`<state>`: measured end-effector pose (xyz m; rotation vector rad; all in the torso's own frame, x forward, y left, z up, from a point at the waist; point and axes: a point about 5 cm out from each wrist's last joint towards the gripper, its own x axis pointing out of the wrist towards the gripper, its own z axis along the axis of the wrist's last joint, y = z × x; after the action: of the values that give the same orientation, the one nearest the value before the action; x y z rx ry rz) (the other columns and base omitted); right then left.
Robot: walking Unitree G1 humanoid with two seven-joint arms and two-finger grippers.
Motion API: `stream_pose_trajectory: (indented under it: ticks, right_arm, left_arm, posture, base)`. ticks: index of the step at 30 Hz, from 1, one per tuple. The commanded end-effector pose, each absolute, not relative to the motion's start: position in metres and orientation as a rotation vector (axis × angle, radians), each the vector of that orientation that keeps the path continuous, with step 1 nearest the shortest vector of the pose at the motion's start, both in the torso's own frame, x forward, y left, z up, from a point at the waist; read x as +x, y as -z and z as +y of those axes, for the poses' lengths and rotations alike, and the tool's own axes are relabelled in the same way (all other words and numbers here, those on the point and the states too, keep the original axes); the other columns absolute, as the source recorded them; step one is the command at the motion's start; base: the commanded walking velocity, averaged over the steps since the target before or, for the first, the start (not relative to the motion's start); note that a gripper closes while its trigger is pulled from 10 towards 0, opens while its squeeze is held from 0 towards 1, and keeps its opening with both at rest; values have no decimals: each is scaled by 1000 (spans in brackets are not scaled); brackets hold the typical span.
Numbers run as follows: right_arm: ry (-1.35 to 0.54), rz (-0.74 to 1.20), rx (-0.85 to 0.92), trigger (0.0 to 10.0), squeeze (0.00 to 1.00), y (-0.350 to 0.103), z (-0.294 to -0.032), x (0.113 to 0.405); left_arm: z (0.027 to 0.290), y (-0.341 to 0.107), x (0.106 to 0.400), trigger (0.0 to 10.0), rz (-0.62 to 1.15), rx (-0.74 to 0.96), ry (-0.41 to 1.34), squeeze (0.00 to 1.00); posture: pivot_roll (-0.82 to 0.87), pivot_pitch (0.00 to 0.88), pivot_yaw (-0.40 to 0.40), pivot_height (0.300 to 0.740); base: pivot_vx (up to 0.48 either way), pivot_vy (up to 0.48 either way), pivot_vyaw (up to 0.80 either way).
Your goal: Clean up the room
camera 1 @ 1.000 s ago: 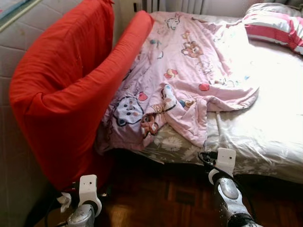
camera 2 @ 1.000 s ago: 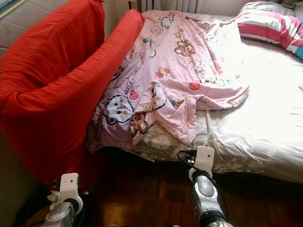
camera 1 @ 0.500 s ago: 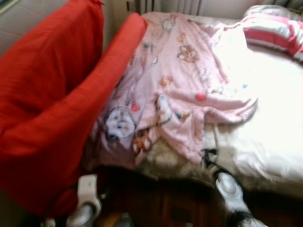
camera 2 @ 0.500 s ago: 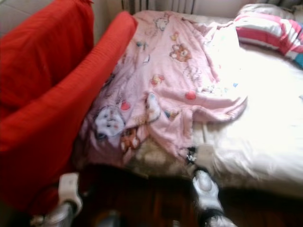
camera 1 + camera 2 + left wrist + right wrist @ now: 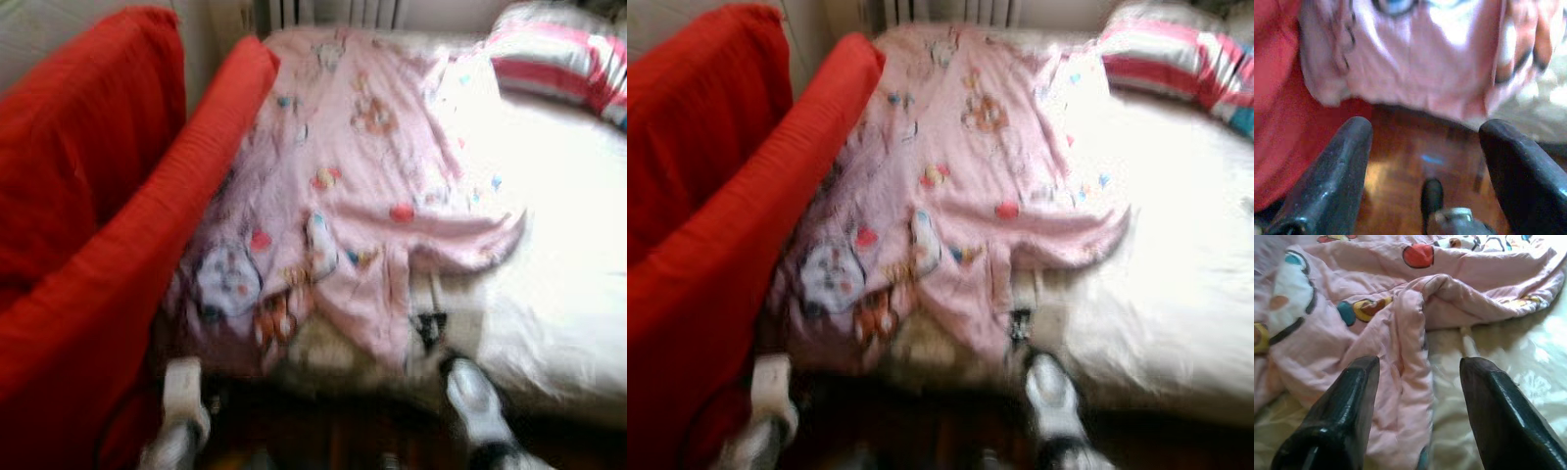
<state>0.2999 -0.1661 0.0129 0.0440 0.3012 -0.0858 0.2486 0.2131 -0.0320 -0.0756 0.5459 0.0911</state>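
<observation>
A rumpled pink blanket [image 5: 362, 186] with cartoon prints lies across the left half of the bed, its lower edge hanging over the bed's side. My right gripper [image 5: 1420, 363] is open, just over a raised fold of the blanket [image 5: 1410, 333] near that edge. My left gripper [image 5: 1425, 129] is open and low over the wooden floor [image 5: 1415, 161], below the blanket's hanging edge [image 5: 1415, 68]. Both arms show at the bottom of the blurred head views, left arm [image 5: 181, 421] and right arm [image 5: 477, 411].
A folded red mattress [image 5: 88, 245] stands close on the left, against the bed. The white flowered sheet [image 5: 558, 255] covers the right of the bed. A pink-striped pillow [image 5: 558, 64] lies at the far right. A grey curtain is behind the bed.
The camera has moved closer to the bed and the picture has grown blurred. My right arm now stands right at the blanket's hanging edge.
</observation>
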Motion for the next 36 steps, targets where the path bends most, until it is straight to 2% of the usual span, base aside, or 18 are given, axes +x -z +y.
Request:
stream_pose_trajectory:
  ticks: [1, 10, 17, 21, 25, 31, 36]
  right_arm:
    - [100, 340, 35, 10000, 0, -5, -172, 293]
    - [87, 346, 24, 10000, 0, -4, -171, 293]
    - [68, 359, 23, 10000, 0, 0, -167, 289]
    - [99, 337, 49, 10000, 0, -3, -169, 290]
    - [119, 292, 54, 10000, 0, -9, -174, 294]
    - [162, 306, 43, 10000, 0, -8, -181, 292]
    - [183, 302, 35, 10000, 0, -10, -186, 294]
  left_arm:
    - [210, 44, 234, 10000, 606, -76, -85, 0]
    - [210, 44, 234, 10000, 604, -74, -85, 0]
    - [210, 46, 230, 10000, 615, -72, -79, 0]
    - [210, 48, 227, 10000, 626, -67, -70, 0]
    - [210, 47, 229, 10000, 612, -76, -70, 0]
    - [209, 47, 229, 10000, 611, -80, -68, 0]
    - [206, 47, 230, 10000, 610, -86, -68, 0]
  posture:
    - [-21, 188, 27, 723]
    - [-24, 171, 29, 723]
    - [-32, 107, 36, 723]
    - [-41, 87, 42, 723]
    - [-38, 127, 36, 723]
    - [-35, 144, 29, 723]
    - [-31, 169, 23, 694]
  base:
    - [285, 0, 0]
    - [166, 0, 269]
    - [0, 0, 700]
    - [0, 0, 0]
    - [0, 0, 0]
    - [0, 0, 0]
    - [0, 0, 0]
